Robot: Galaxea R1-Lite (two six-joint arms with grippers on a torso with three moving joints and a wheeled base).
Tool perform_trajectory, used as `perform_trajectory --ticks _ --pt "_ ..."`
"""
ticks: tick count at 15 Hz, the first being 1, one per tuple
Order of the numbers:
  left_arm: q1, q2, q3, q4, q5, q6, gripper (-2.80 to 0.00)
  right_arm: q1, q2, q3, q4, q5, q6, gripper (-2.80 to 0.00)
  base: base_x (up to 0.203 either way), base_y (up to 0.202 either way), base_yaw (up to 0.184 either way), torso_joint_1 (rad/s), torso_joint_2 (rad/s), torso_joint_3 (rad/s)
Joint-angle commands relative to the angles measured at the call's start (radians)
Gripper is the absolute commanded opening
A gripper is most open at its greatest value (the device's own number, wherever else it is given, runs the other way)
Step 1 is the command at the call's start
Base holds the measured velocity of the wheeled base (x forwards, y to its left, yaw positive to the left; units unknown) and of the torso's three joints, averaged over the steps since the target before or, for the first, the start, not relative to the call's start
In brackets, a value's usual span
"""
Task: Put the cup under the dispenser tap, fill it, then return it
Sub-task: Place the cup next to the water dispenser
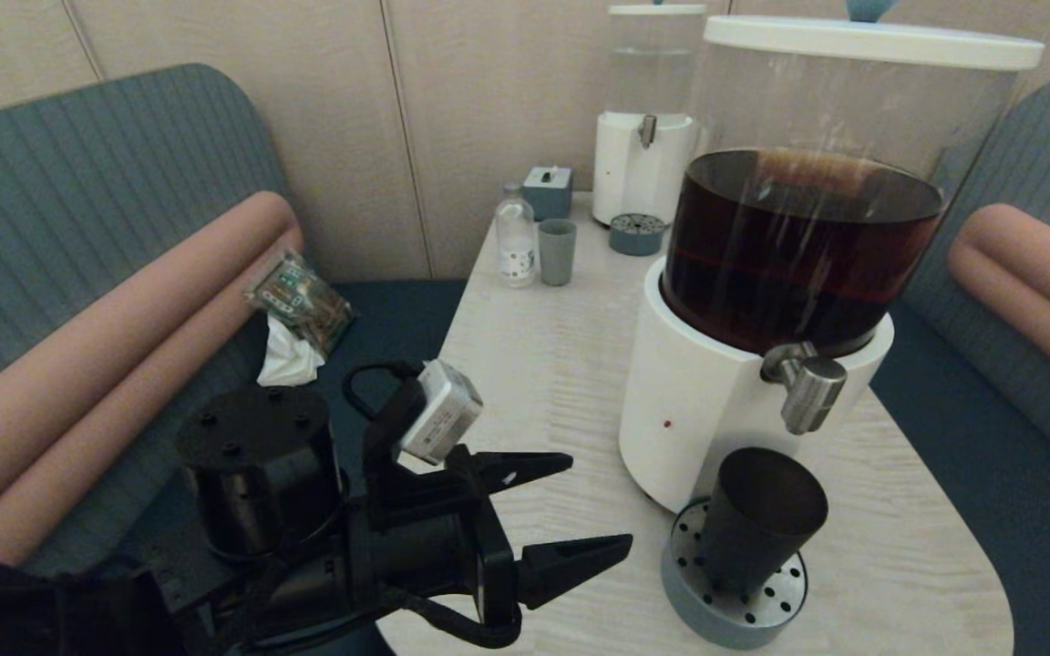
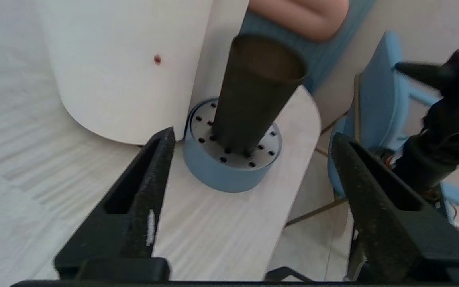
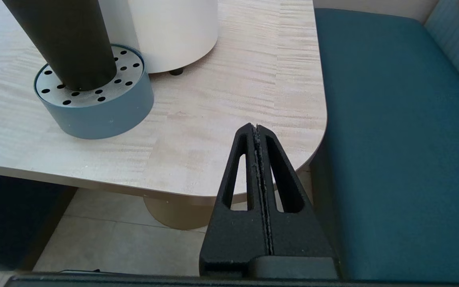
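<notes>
Cup (image 1: 757, 519) on drip tray (image 1: 733, 609) below dispenser tap (image 1: 805, 383), tumbler (image 1: 557, 252) beside bottle (image 1: 515, 237) behind

Left arm low in the head view, wrist roughly level, left gripper (image 1: 600, 508) pointing across toward the right with its 2 fingers (image 2: 146, 191) spread wide, nothing between them. Right gripper (image 3: 258, 131) parked low, pointing forward and down, its 2 fingers pressed flat together, empty.

Matte black left arm (image 1: 261, 483) with screw-dotted round joint housing, looping black cable, white labelled camera box (image 1: 438, 412); tapered, slotted black fingers (image 1: 571, 556)
</notes>
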Motion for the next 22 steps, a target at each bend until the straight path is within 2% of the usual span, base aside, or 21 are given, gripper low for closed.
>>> perform_trajectory --ticks 1,3,5,8,12,15,19,22 --pt "-0.002 0.106 -0.025 -0.019 -0.005 0.038 0.00 0.000 0.001 0.000 0.000 0.001 0.001 -2.80 0.000 0.000 0.000 0.000 0.00 0.000" --pt "-0.002 0.125 -0.047 -0.077 -0.015 0.031 0.00 0.000 0.001 0.000 0.000 0.001 0.000 -2.80 0.094 0.000 -0.001 -0.003 0.01 0.001" --pt "-0.002 0.149 -0.041 -0.073 0.010 0.030 0.00 0.000 0.001 0.000 0.000 0.001 0.001 -2.80 0.050 0.000 -0.001 0.004 0.00 -0.001" --pt "-0.006 0.189 -0.052 -0.093 0.010 0.078 0.00 0.000 0.000 0.000 0.000 0.001 0.001 -2.80 0.000 0.000 0.000 0.000 0.00 0.000" --pt "-0.068 0.250 -0.106 -0.111 -0.075 0.075 0.00 0.000 0.001 0.000 0.000 0.001 0.001 -2.80 0.000 0.000 0.000 0.000 0.00 0.000" --pt "-0.119 0.318 -0.171 -0.224 -0.103 0.067 0.00 0.000 0.001 0.000 0.000 0.001 0.001 -2.80 0.000 0.000 0.000 0.000 0.00 0.000" --pt "-0.171 0.351 -0.217 -0.237 -0.120 0.016 0.00 0.000 0.001 0.000 0.000 0.001 0.001 -2.80 0.000 0.000 0.000 0.000 0.00 0.000" --pt "-0.181 0.373 -0.221 -0.241 -0.118 0.014 0.00 0.000 0.001 0.000 0.000 0.001 0.001 -2.80 0.000 0.000 0.000 0.000 0.00 0.000"
